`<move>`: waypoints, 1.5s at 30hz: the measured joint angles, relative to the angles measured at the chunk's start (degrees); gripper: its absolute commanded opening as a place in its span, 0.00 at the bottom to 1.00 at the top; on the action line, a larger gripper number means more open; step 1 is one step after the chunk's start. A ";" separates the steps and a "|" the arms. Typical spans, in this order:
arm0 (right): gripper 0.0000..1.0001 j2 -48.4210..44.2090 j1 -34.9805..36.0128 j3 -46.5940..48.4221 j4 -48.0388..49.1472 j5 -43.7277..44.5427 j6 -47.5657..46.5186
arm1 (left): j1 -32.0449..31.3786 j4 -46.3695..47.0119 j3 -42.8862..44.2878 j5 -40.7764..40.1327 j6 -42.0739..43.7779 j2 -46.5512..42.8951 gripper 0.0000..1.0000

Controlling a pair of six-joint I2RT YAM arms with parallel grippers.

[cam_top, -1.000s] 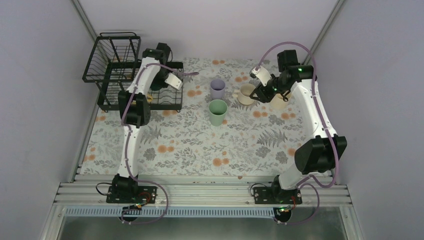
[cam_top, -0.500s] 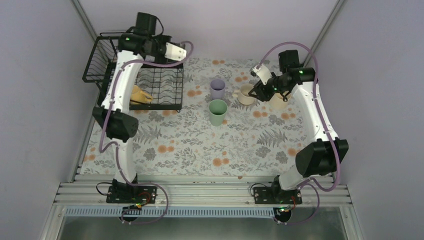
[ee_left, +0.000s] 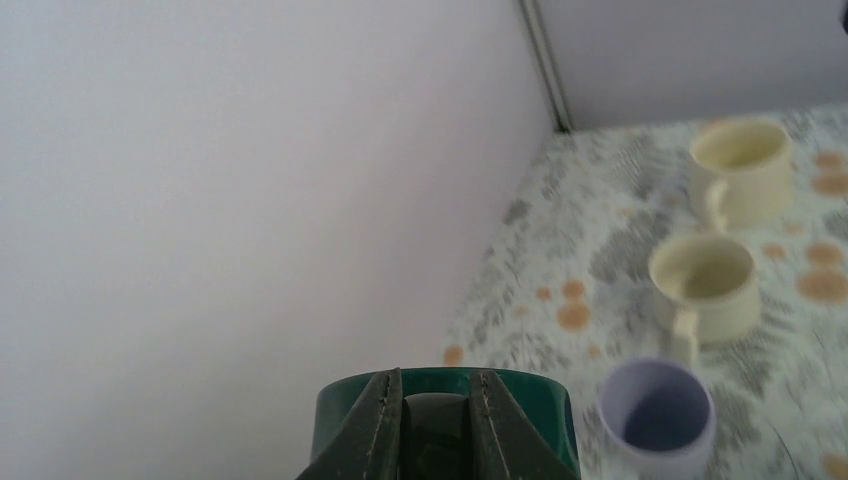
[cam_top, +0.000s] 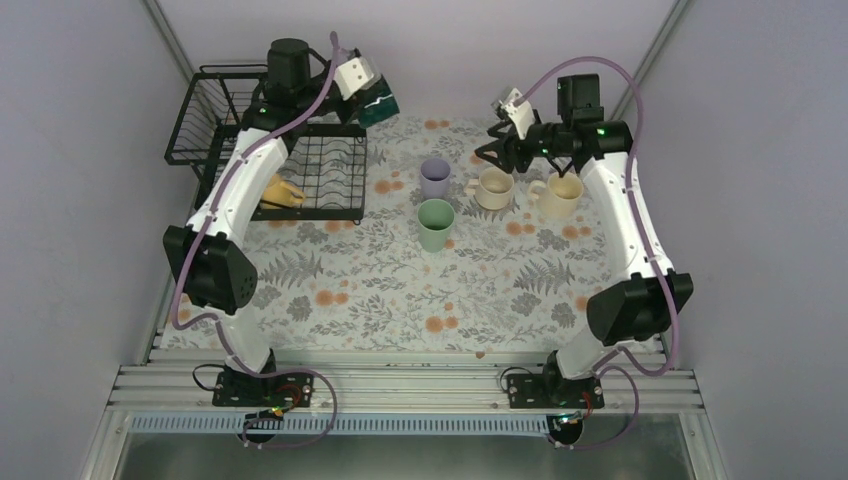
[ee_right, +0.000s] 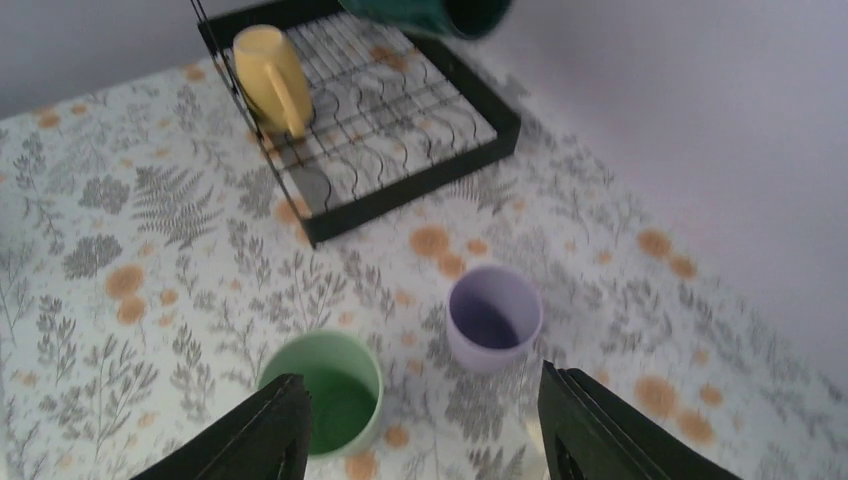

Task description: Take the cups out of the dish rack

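My left gripper (cam_top: 368,97) is shut on a dark teal mug (cam_top: 380,105), held in the air over the far right corner of the black wire dish rack (cam_top: 300,213). In the left wrist view both fingers (ee_left: 382,425) clamp the teal mug (ee_left: 530,405) on its wall. A yellow mug (cam_top: 281,190) lies on the rack's slotted tray. On the table stand a lavender tumbler (cam_top: 435,177), a mint-green tumbler (cam_top: 436,223) and two cream mugs (cam_top: 495,188) (cam_top: 560,195). My right gripper (cam_top: 495,150) hangs open and empty above the left cream mug.
The rack's raised basket tier (cam_top: 215,120) is at the far left by the wall. The right wrist view looks down on the lavender tumbler (ee_right: 493,315), mint-green tumbler (ee_right: 325,390), yellow mug (ee_right: 270,65) and rack (ee_right: 420,185). Grey walls close in on three sides.
My left arm has risen out of the rack and swung right with the teal mug in its grip. My right gripper has lifted off the cream mugs, moved left and opened wider.
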 measured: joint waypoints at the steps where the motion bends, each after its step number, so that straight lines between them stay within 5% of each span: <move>1: 0.62 0.70 0.33 1.22 1.09 -0.74 0.42 | -0.46 2.71 0.00 -0.81 -3.15 0.46 0.02; 10: 0.71 7.76 2.56 6.08 8.07 -6.60 1.29 | -2.38 16.55 -0.02 -2.36 -22.64 1.09 0.02; 18: 0.75 12.17 2.82 9.57 10.43 -11.41 0.85 | -2.64 23.39 -6.08 6.58 -34.56 0.09 0.02; 28: 0.78 13.55 2.93 14.10 8.37 -14.69 -4.42 | -5.38 23.32 -7.96 17.14 -35.95 -0.15 0.02; 41: 0.71 16.92 7.02 17.64 -3.37 -16.20 -11.63 | -6.56 22.32 -7.93 20.90 -33.68 -0.15 0.02; 45: 0.61 15.74 7.48 14.88 -4.92 -16.20 -12.50 | -6.62 21.86 -7.93 21.31 -32.24 -0.15 0.02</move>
